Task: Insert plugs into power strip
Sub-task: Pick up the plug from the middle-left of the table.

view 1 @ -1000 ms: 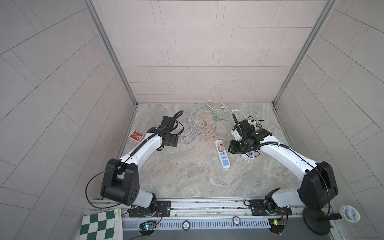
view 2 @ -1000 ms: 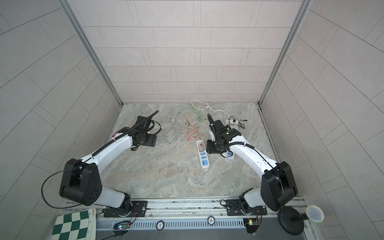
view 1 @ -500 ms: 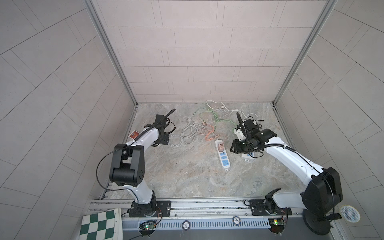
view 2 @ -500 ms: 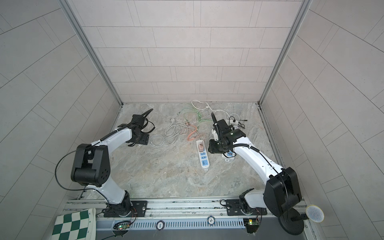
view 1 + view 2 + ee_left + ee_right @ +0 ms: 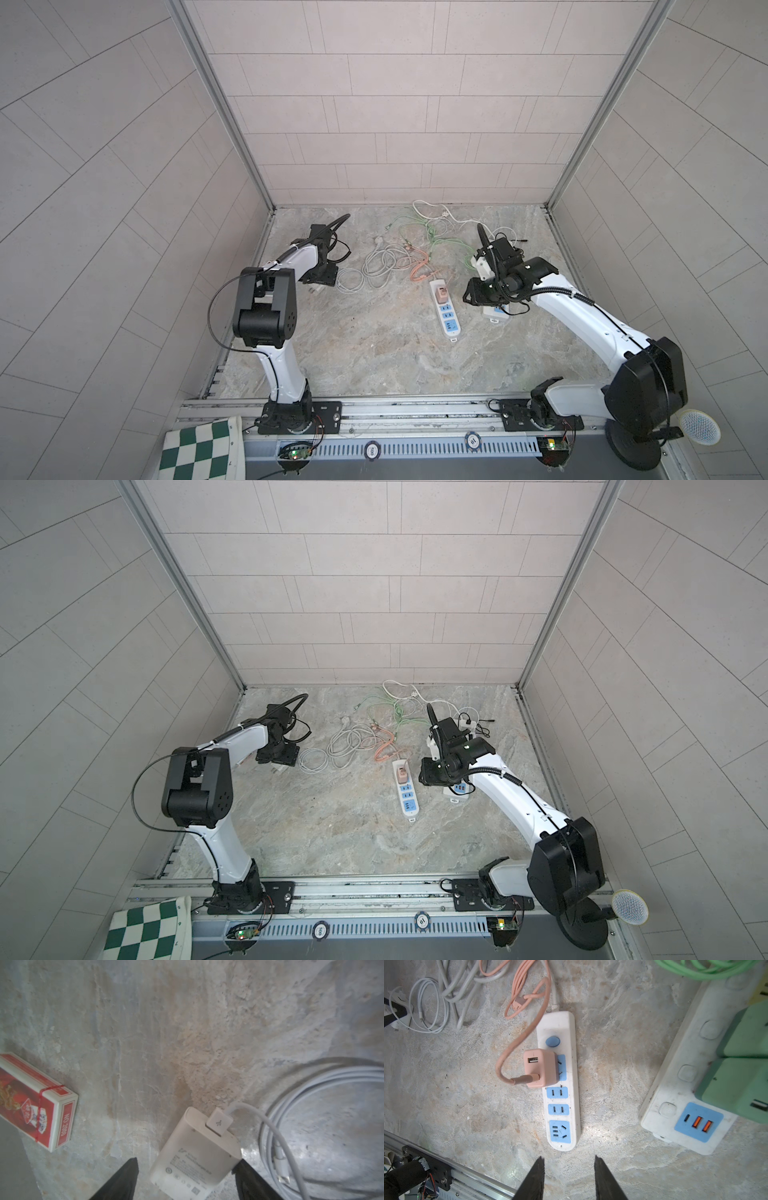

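- While the left gripper (image 5: 187,1160) holds its jaws apart on either side of the white adapter (image 5: 197,1147), which lies flat on the mottled stone table (image 5: 187,1022), nothing is clamped yet.
- That adapter looks light and rigid, smooth plastic with rounded edges. I judge its flat opposite flanks the best hold, clear of the USB connector (image 5: 219,1122).
- Its coiled white cable (image 5: 291,1105) is limp and may drag.
- Right gripper (image 5: 569,1161): jaws apart and empty, hovering near the power strip (image 5: 574,1084), where a pink adapter (image 5: 539,1068) already sits plugged in.
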Motion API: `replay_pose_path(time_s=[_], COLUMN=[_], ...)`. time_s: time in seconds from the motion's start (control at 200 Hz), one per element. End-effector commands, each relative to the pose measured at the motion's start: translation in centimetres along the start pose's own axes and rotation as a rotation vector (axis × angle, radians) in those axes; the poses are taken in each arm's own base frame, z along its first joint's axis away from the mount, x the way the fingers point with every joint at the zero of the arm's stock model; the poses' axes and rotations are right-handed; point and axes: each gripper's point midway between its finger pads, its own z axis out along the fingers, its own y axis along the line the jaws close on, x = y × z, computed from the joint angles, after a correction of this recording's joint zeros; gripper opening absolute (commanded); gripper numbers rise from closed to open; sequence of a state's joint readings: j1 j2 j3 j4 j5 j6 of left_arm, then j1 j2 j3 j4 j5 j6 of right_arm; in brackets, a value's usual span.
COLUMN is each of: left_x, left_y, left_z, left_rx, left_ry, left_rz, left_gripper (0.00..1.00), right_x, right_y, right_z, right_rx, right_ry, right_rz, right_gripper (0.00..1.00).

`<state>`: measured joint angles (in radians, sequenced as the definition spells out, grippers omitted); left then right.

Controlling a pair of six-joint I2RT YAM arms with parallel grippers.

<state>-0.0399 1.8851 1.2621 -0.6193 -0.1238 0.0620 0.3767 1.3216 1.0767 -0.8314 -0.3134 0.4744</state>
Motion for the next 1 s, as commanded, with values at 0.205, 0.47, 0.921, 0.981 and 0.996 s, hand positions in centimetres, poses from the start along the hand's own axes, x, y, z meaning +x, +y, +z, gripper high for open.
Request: replay_pose_path(time_s=[0.205, 0.47, 0.921, 0.981, 0.996], left_x=[1.2, 2.6, 1.3, 0.7, 0.5], left_y=[-0.6, -2.0, -2.8, -3.4, -3.6], left_z=[0.6, 1.9, -4.7, -6.7, -7.2], left_rx=[0.047, 0.103, 0.179, 0.201, 0.208], left_ry=[0.083, 0.13, -0.115, -0.186, -0.204], left_rz=[0.023, -0.006, -0.2, -0.216, -0.219], left_gripper=[0.67, 0.41, 0.3, 0.3, 0.3], right_x=[0.6, 0.7, -0.1, -0.2, -0.2], right_y=[-0.9, -1.3, -0.9, -0.4, -0.2], right_z=[-0.6, -1.4, -4.6, -5.1, -5.2], right_rx=[0.024, 0.034, -0.016, -0.044, -0.051], right_ry=[-0.001, -0.01, -0.128, -0.135, -0.137], right_rz=[0.012, 0.016, 0.008, 0.01, 0.012], right_gripper=[0.4, 0.4, 0.4, 0.4, 0.4])
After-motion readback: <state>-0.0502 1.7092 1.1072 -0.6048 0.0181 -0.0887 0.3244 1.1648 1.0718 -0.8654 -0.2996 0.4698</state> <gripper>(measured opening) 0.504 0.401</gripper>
